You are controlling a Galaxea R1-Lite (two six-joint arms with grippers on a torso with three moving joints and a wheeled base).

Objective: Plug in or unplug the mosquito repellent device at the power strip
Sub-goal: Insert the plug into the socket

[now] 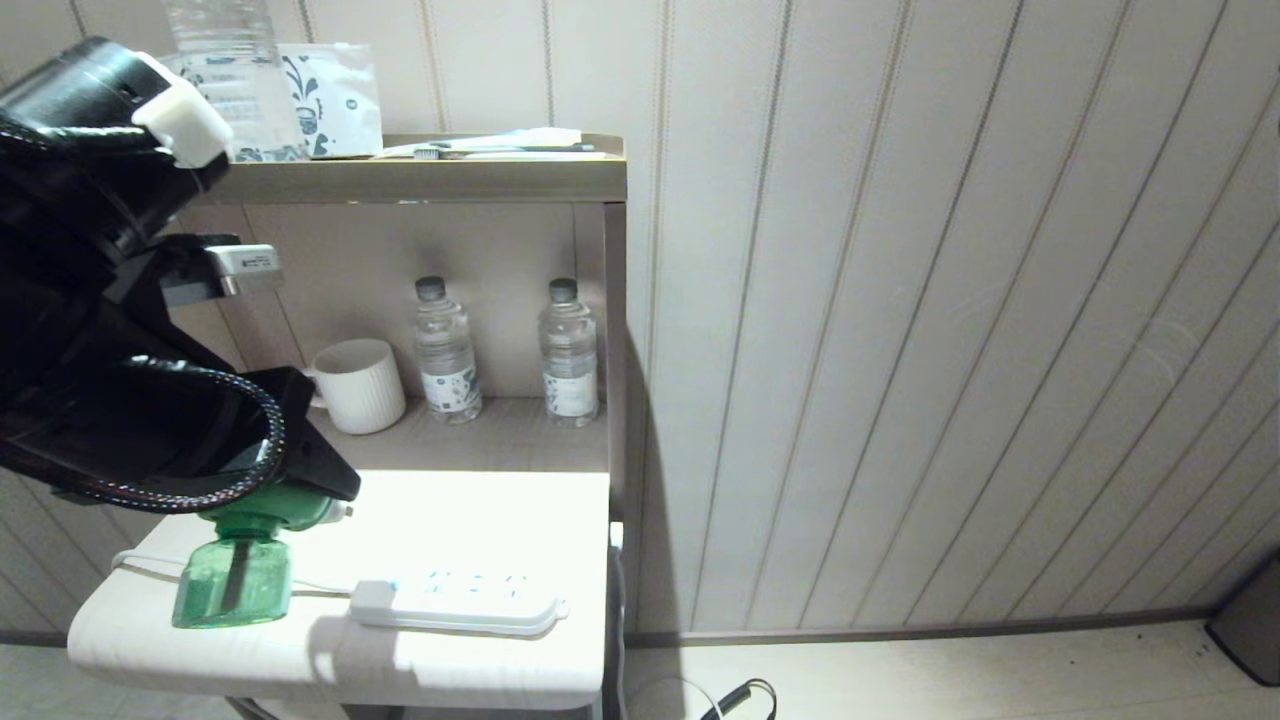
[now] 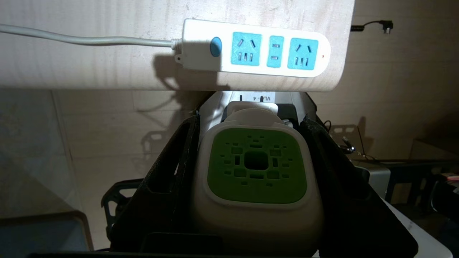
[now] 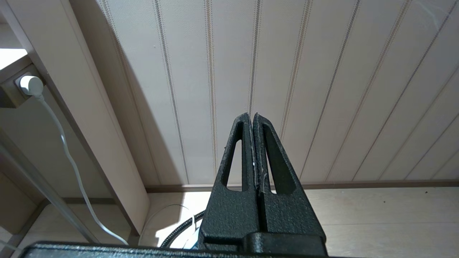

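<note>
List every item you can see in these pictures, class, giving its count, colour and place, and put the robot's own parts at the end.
mosquito repellent device: one, green bottle with white cap, held above the table's left end, clear of the strip.
power strip: one, white with blue sockets, flat on the table near its front edge, nothing plugged in.
table: one, pale, lowest level of the shelf unit.
water bottles: two, clear, on the middle shelf.
mug: one, white, left of the bottles.
tissue pack: one, white patterned, top shelf.
left gripper: one, black fingers closed on the device's cap.
right gripper: one, black, shut, facing the panelled wall.
</note>
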